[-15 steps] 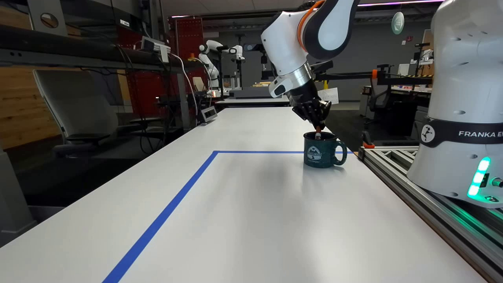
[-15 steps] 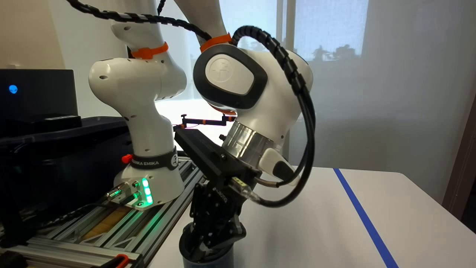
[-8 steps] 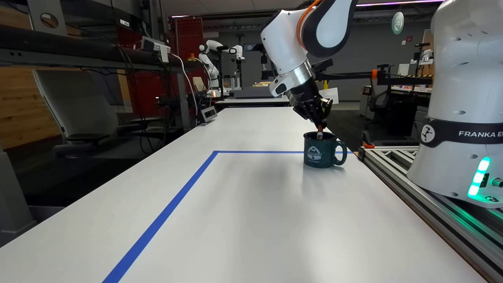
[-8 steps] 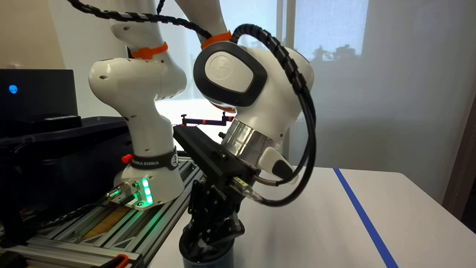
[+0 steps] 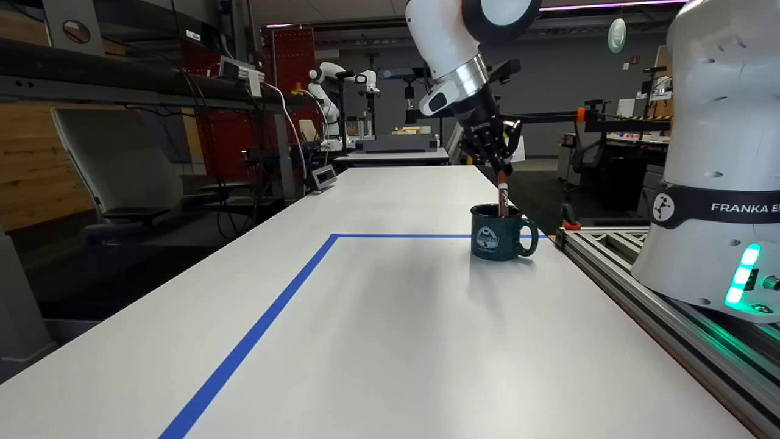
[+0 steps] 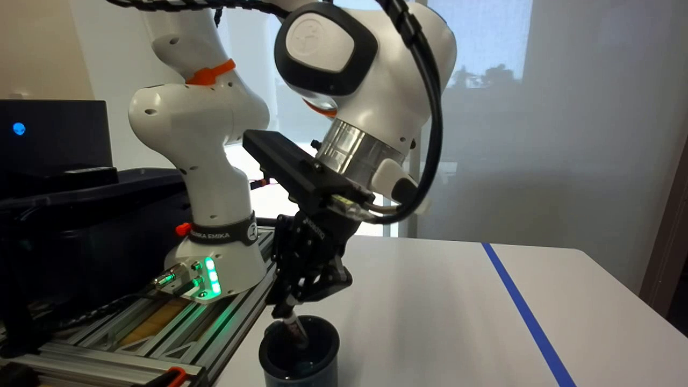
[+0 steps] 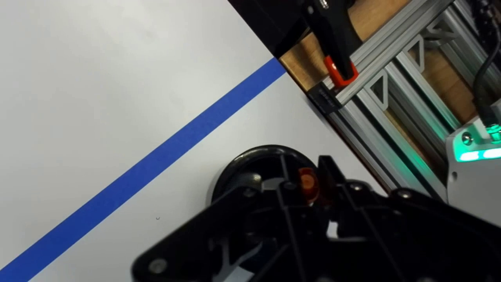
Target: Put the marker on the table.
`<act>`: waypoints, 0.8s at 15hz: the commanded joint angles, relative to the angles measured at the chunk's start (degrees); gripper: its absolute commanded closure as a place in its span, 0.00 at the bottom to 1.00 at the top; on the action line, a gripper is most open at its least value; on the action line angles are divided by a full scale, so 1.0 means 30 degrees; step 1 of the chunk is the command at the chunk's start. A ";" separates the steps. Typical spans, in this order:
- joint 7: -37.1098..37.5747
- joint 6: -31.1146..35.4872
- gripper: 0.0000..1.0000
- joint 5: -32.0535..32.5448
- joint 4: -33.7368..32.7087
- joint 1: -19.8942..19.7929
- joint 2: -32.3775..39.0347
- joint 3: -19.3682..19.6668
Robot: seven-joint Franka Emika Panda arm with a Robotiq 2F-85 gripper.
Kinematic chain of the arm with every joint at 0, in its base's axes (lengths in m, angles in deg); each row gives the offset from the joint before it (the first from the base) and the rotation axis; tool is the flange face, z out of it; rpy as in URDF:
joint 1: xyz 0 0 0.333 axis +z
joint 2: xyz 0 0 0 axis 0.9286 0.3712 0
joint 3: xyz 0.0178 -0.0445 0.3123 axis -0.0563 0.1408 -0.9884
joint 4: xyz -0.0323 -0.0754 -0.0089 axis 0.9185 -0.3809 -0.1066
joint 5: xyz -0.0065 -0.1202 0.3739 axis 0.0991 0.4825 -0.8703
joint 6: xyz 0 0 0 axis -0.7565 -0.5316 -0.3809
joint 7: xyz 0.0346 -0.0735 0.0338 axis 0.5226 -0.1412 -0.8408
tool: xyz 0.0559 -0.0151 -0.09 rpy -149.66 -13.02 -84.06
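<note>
Item one: marker (image 5: 503, 198), slim, reddish-brown, pale-banded. Location: right of centre in an exterior view, lower part within the mouth of a dark teal mug (image 5: 492, 239), not yet on the desk (image 5: 365, 317). Pincer (image 5: 501, 166): tips pinching the marker's upper end, which your wrist view shows low and right of centre. Attitude: in an exterior view the marker (image 6: 294, 329) slants, bottom of the frame; contact with the mug's inner wall cannot be told. Handling, by judgement: light, stiff, hardly fragile; a smooth barrel that may swivel or slip when you hold it by the end. Hold: the present end grip should do for drawing it out and lowering it; mid-barrel would steady it more, though the mug's mouth seems to crowd that part. Obstruction: the mug's black rim; lift past it before you travel sideways, or a snag might tip the mug. Surroundings: desk, white, lined with blue tape (image 5: 278, 304); metal rails (image 7: 393, 51) and a black clamp (image 7: 334, 33) with a red-orange tip, upper right of the wrist view; white robot base (image 5: 713, 244), far right of an exterior view. Your likeliest set-down: the white stretch at lower centre of that frame.
</note>
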 commanded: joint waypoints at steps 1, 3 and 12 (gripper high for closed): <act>-0.1209 -0.1987 0.95 -0.1281 0.0371 0.0247 -0.2948 0.0041; -0.1516 -0.2759 0.95 -0.1911 0.0366 0.0316 -0.4003 0.0075; -0.1169 -0.2951 0.95 -0.5029 -0.0199 0.1178 -0.6339 0.0323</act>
